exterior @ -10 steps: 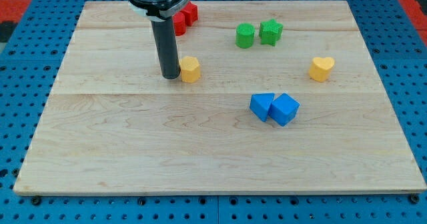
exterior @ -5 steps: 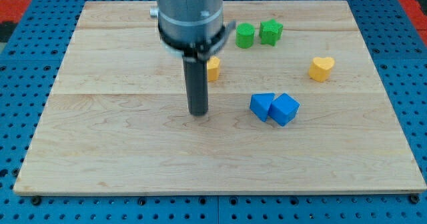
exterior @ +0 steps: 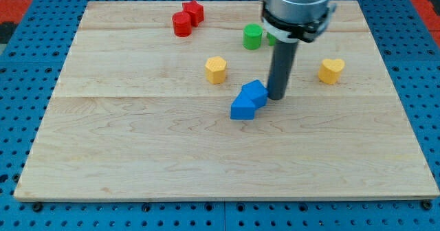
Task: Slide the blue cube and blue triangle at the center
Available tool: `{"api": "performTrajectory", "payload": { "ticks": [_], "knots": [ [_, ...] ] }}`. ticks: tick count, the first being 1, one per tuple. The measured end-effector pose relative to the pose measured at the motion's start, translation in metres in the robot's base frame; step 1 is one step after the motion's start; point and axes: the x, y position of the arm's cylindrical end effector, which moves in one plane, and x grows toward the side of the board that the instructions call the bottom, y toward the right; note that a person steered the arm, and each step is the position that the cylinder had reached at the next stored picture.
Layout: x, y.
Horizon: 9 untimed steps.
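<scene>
Two blue blocks lie touching near the middle of the wooden board (exterior: pixel 103 155). The blue cube (exterior: pixel 256 92) is the upper right one. The blue triangle (exterior: pixel 242 108) lies at its lower left. My tip (exterior: pixel 277 97) stands right at the cube's right side, touching it or nearly so. The rod rises from there toward the view's top.
A yellow hexagon block (exterior: pixel 216 69) lies left of the blue pair. A yellow heart (exterior: pixel 331 71) lies to the right. A green cylinder (exterior: pixel 252 36) sits above, with a second green block mostly hidden behind the arm. Two red blocks (exterior: pixel 187 19) sit at the top left.
My tip swung from the left side of the board round to the right of the blue blocks. Both blue blocks have shifted left and up. The yellow hexagon moved slightly right earlier.
</scene>
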Motion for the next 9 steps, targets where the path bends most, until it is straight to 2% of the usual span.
{"api": "performTrajectory", "payload": {
  "ticks": [1,2,3,4,5,6,8,9],
  "knots": [
    [0.035,0.033],
    [0.042,0.003],
    [0.024,-0.037],
    [0.001,-0.042],
    [0.014,-0.032],
    [0.037,0.029],
    [0.045,-0.081],
    [0.003,-0.1]
  ]
}}
